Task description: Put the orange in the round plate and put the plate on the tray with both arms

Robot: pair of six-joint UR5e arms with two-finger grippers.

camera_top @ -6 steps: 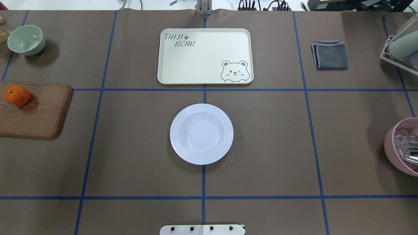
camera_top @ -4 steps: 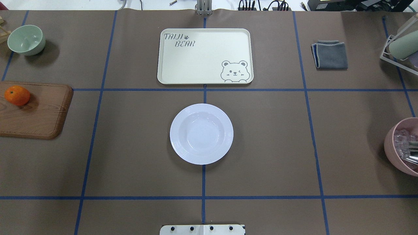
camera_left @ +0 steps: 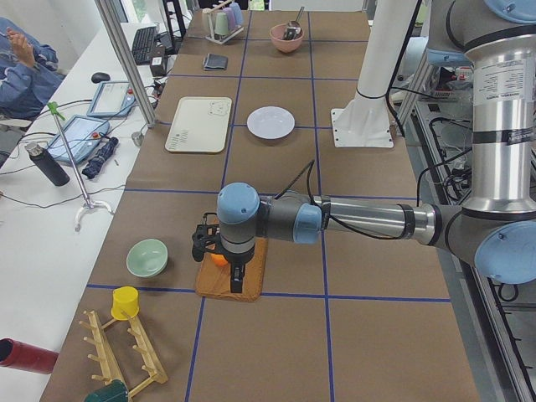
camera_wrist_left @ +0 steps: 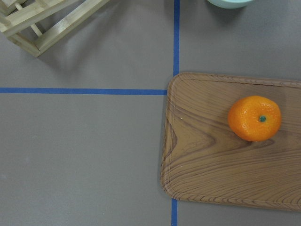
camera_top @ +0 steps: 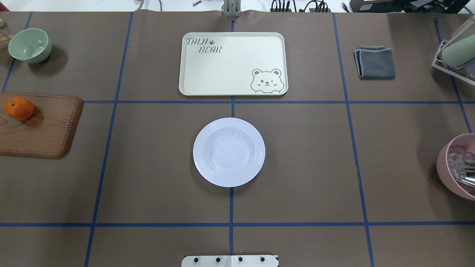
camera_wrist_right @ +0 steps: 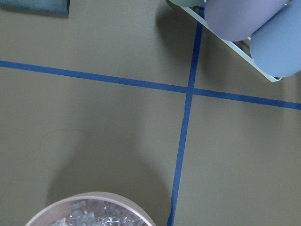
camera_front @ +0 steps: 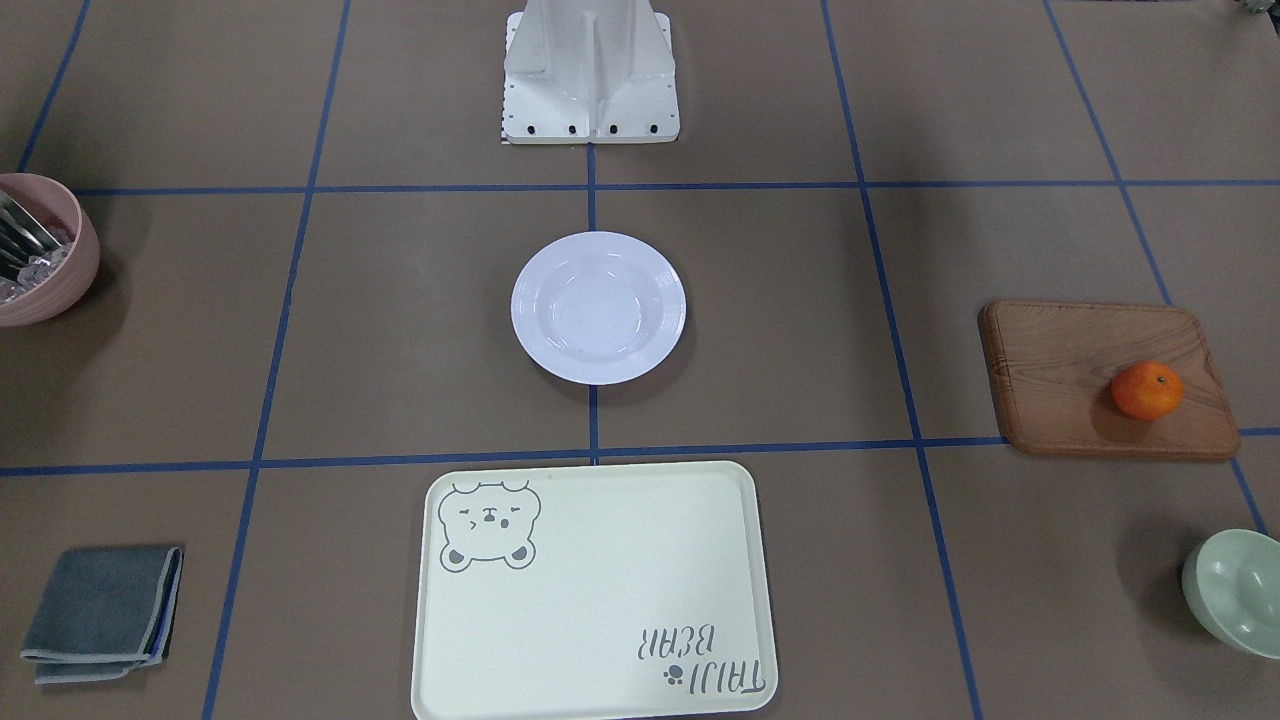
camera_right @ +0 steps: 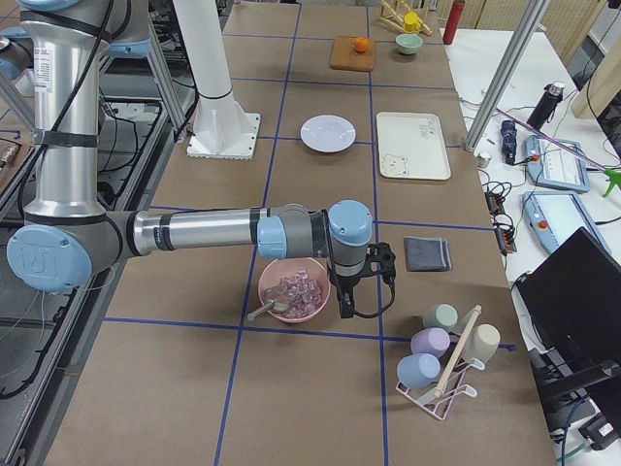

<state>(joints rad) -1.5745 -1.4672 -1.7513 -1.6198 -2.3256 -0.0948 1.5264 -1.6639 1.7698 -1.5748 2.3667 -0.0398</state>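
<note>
The orange lies on a brown wooden board at the table's left edge, and the left wrist view shows the orange from straight above. The white round plate stands empty at the table's centre, with the cream bear tray empty just beyond it. My left gripper hangs over the board and orange, showing only in the exterior left view. My right gripper hovers beside the pink bowl. I cannot tell whether either gripper is open or shut.
A pale green bowl sits behind the board and a wooden rack lies near it. A folded grey cloth and a cup rack are at the far right. The robot base stands in front of the plate.
</note>
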